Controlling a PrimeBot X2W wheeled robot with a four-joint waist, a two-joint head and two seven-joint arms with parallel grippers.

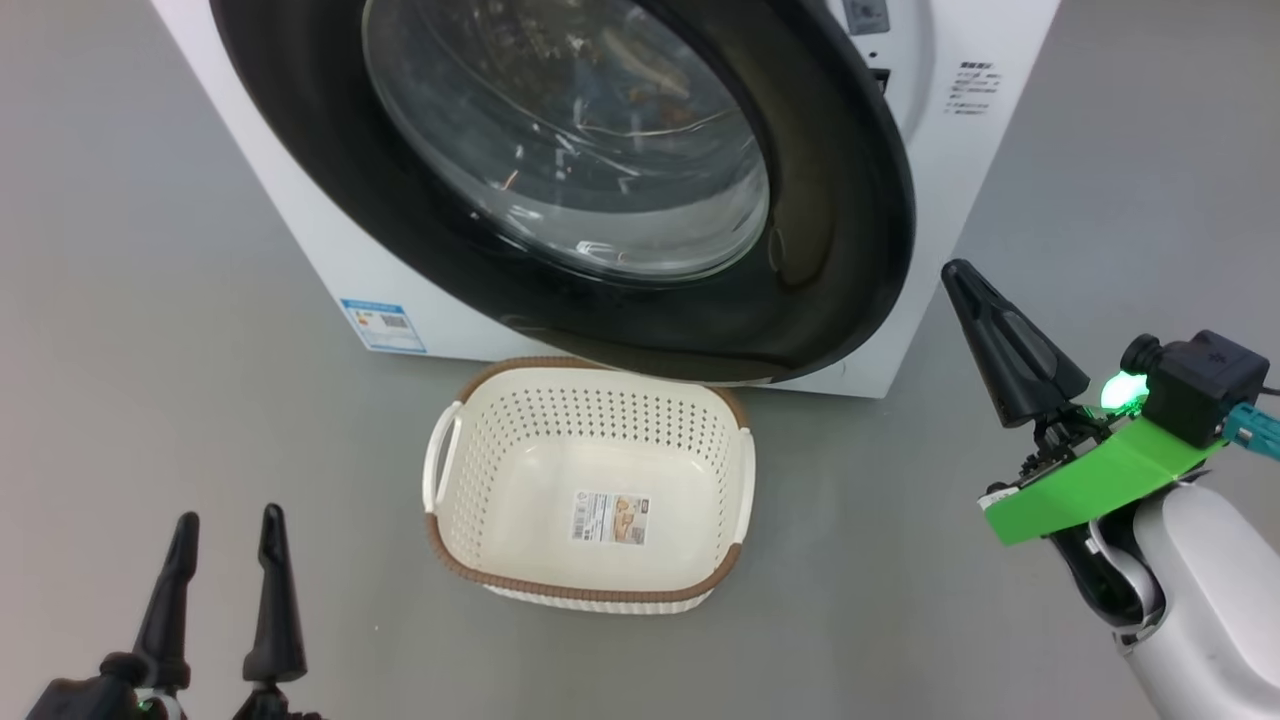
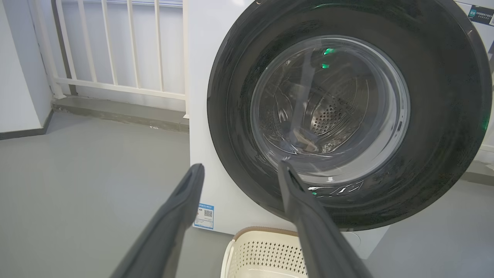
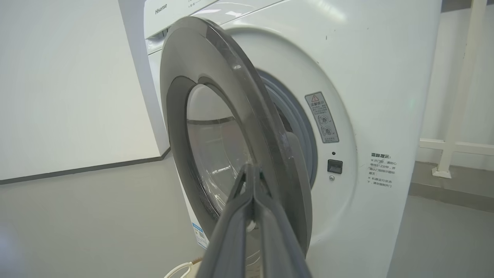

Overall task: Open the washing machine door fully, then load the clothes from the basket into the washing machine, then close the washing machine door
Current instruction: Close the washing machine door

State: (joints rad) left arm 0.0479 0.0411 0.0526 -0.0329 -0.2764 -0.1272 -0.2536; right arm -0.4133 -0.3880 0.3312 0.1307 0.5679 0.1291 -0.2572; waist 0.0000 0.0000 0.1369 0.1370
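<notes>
The washing machine (image 1: 960, 180) (image 2: 200, 77) (image 3: 366, 77) stands white and boxy before me. Its black round door (image 1: 830, 200) (image 2: 444, 116) (image 3: 231, 77) hangs ajar, with a gap on its right side showing the grey gasket. The cream basket (image 1: 480, 470) (image 2: 262, 251) lies on the floor under the door's lower rim, with only a label inside. The clothes are hidden; dim brownish shapes behind the glass are too blurred to name. My right gripper (image 1: 958, 275) (image 3: 251, 168) is shut and empty, just right of the door's edge. My left gripper (image 1: 230, 520) (image 2: 241, 166) is open, left of the basket.
Grey floor spreads to both sides of the machine. A white railing (image 2: 115, 46) on a low step (image 2: 115, 112) runs behind its left side, and a white wall (image 3: 58, 96) stands beyond. A blue sticker (image 1: 385, 325) marks the machine's lower left corner.
</notes>
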